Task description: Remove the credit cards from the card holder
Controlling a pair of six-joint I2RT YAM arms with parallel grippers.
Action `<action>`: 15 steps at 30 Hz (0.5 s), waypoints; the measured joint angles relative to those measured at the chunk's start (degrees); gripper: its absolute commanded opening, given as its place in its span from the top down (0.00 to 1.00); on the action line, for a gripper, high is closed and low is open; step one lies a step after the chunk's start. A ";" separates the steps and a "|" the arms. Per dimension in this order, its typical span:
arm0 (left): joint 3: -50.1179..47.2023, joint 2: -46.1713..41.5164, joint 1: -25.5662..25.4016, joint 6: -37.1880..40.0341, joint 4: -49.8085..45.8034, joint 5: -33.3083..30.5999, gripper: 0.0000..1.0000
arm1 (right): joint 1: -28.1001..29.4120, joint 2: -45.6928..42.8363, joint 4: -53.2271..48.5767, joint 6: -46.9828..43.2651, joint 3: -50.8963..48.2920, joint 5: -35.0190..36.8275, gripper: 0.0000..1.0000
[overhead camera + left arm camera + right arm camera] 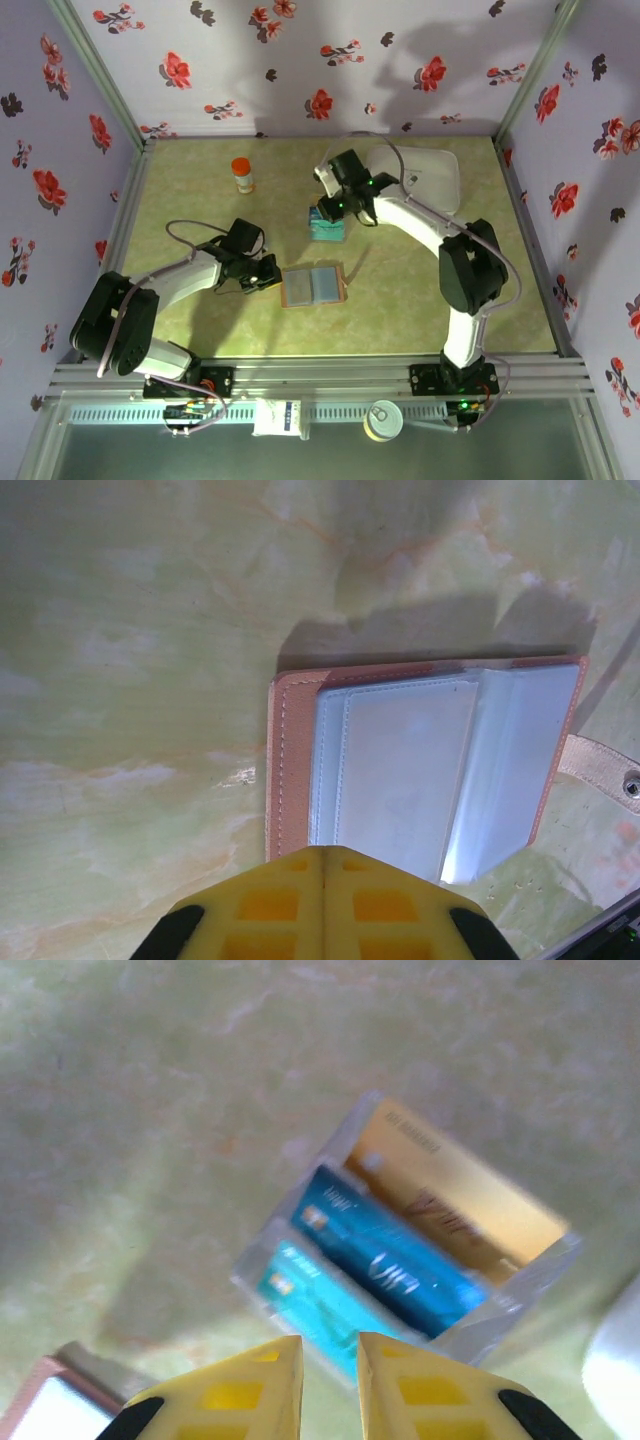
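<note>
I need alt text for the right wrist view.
A gold card, a dark blue card and a teal card sit in tiers in a clear plastic holder on the green table. The right gripper, yellow and slightly open, sits at the bottom edge.

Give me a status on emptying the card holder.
Three credit cards sit in a clear plastic holder by the right gripper, jaws slightly apart and empty. In hand: nothing; the left gripper, shut, sits at the edge of the open card holder. Left: visible sleeves look empty; deeper ones can't be judged.
</note>
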 measured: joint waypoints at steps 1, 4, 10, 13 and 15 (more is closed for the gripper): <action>0.00 0.00 0.00 0.02 0.07 0.00 0.96 | 1.09 -1.11 1.40 2.56 -2.25 0.68 0.77; -0.02 0.04 0.00 0.02 0.13 0.00 0.96 | 4.15 -4.42 5.01 8.90 -8.44 1.60 0.77; 0.00 0.87 0.00 0.04 0.35 0.02 0.96 | 7.37 -10.10 9.60 19.12 -17.44 1.97 0.78; 0.00 1.18 0.00 0.44 0.35 0.20 0.97 | 8.37 -12.02 11.08 23.54 -20.68 1.90 0.80; 0.00 1.57 0.00 0.70 0.35 0.35 0.97 | 8.87 -13.14 11.98 26.38 -22.97 1.44 0.81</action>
